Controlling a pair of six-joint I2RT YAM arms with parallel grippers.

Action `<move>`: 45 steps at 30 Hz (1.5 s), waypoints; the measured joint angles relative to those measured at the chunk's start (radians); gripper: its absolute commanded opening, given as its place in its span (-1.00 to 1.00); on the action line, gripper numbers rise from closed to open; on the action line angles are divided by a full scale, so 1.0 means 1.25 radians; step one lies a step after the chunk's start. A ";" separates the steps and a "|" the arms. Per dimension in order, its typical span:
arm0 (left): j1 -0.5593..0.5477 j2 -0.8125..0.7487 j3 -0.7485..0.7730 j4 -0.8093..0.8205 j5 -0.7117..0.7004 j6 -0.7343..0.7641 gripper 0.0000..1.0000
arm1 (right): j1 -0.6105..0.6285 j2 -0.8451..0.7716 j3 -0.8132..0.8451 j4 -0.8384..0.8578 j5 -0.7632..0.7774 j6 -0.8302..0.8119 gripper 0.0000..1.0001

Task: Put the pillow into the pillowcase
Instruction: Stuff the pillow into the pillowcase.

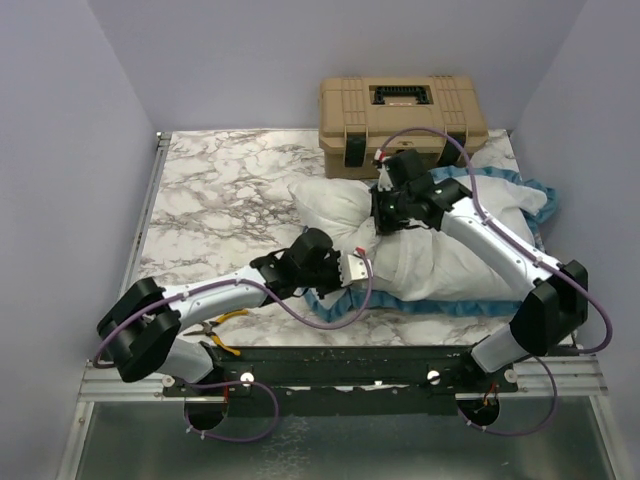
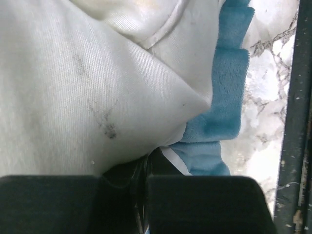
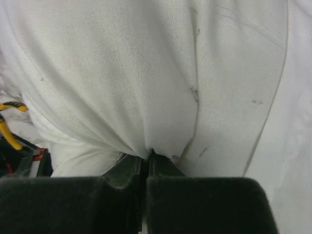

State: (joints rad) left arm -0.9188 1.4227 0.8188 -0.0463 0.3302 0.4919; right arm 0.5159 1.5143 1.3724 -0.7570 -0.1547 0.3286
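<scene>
The pillowcase (image 1: 450, 265) lies white side out on the right half of the table, its blue frill (image 1: 520, 195) showing round the edges. The plump white pillow (image 1: 330, 205) sticks out of its left end. My left gripper (image 1: 352, 268) is at the case's near-left edge. In the left wrist view it (image 2: 146, 158) is shut on the white cloth (image 2: 73, 97) beside the blue frill (image 2: 226, 97). My right gripper (image 1: 392, 215) is on top, where pillow and case meet. It (image 3: 147, 155) is shut on a bunched fold of white cloth (image 3: 146, 73) that looks like the case.
A tan toolbox (image 1: 403, 110) stands at the back edge, just behind the fabric. Yellow-handled pliers (image 1: 222, 325) lie at the near-left by the left arm, and also show in the right wrist view (image 3: 7, 126). Bare marble table (image 1: 220, 190) spreads to the left. A black rail (image 2: 297, 122) runs along the front.
</scene>
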 measured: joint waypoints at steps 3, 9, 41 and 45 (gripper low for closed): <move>-0.003 -0.050 -0.049 0.013 -0.013 -0.056 -1.00 | 0.069 0.033 0.000 0.003 0.096 -0.004 -1.00; -0.012 -0.161 -0.116 0.025 -0.044 -0.139 -1.00 | 0.152 0.098 0.012 0.005 0.269 -0.001 -1.00; -0.021 -0.243 -0.212 0.186 -0.174 -0.344 -1.00 | 0.069 -0.081 0.103 0.023 -0.102 0.036 0.72; -0.021 -0.243 -0.213 0.186 -0.176 -0.343 -1.00 | 0.069 -0.097 0.118 0.049 -0.162 0.044 0.33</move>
State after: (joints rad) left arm -0.9451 1.1187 0.5529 0.1856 0.1101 0.0631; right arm 0.6022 1.3933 1.5196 -0.6960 -0.3569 0.3832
